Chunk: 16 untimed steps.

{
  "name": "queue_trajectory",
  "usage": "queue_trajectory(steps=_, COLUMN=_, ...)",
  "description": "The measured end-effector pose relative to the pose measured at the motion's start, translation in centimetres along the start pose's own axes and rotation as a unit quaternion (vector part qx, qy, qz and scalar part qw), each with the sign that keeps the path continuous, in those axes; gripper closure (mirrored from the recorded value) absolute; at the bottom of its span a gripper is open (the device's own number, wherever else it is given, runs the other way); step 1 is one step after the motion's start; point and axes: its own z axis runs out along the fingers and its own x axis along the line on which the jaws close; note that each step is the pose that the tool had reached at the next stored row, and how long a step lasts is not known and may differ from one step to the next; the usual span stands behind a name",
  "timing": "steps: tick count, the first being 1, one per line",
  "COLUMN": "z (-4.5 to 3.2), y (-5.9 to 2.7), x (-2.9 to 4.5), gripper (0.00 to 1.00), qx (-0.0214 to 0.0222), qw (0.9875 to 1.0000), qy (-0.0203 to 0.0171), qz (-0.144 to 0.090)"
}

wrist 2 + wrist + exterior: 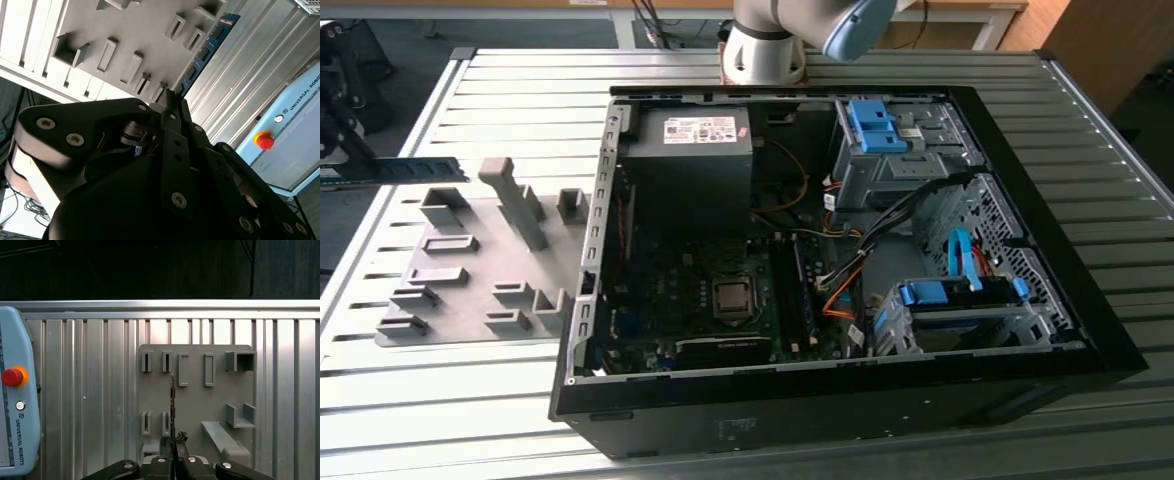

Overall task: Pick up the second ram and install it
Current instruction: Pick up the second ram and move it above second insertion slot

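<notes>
The gripper [173,444] has its jaws clamped on the second ram [172,400]. The stick hangs over a grey slotted tray [195,410].

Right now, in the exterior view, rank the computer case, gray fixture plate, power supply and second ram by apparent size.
Largest to smallest:
1. computer case
2. gray fixture plate
3. power supply
4. second ram

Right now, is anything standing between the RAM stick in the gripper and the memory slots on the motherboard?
Yes. The gripper holds the second ram over the grey fixture plate, outside the case. The case's metal side wall stands between it and the black memory slots; the plate's tall upright post also lies that way.
</notes>
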Motion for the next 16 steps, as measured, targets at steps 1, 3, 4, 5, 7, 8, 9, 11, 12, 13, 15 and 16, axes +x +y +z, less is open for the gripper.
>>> queue_trajectory(steps=1, z=0.00, y=-0.09, x=0.00, gripper=0.86, qx=0.0000, qw=1.0000, qy=0.0000, qz=0.000)
queue_trajectory(steps=3, z=0.00, y=-0.28, x=0.00, gripper=0.86, qx=0.0000, qw=1.0000, qy=0.0000, qz=0.000)
queue_trajectory(steps=4, z=0.00, y=-0.37, x=0.00, gripper=0.86, qx=0.0000, qw=1.0000, qy=0.0000, qz=0.000)
queue_trajectory(steps=5, z=0.00, y=-0.46, x=-0.01, gripper=0.86, qx=0.0000, qw=1.0000, qy=0.0000, qz=0.000)
queue_trajectory(steps=7, z=0.00, y=-0.65, x=-0.01, gripper=0.86, qx=0.0000, qw=1.0000, qy=0.0000, qz=0.000)
queue_trajectory(steps=8, z=0.00, y=-0.74, x=-0.01, gripper=0.86, qx=0.0000, qw=1.0000, qy=0.0000, qz=0.000)
queue_trajectory(steps=9, z=0.00, y=-0.83, x=-0.01, gripper=0.86, qx=0.0000, qw=1.0000, qy=0.0000, qz=0.000)
queue_trajectory(steps=11, z=0.00, y=-1.01, x=-0.01, gripper=0.86, qx=0.0000, qw=1.0000, qy=0.0000, qz=0.000)
queue_trajectory(steps=12, z=0.01, y=-1.09, x=-0.02, gripper=0.86, qx=0.0000, qw=1.0000, qy=0.0000, qz=0.000)
queue_trajectory(steps=13, z=0.01, y=-1.19, x=-0.02, gripper=0.86, qx=0.0000, qw=1.0000, qy=0.0000, qz=0.000)
queue_trajectory(steps=15, z=0.01, y=-1.36, x=-0.02, gripper=0.86, qx=0.0000, qw=1.0000, qy=0.0000, qz=0.000)
queue_trajectory(steps=16, z=0.01, y=-1.44, x=-0.02, gripper=0.86, qx=0.0000, qw=1.0000, qy=0.0000, qz=0.000)
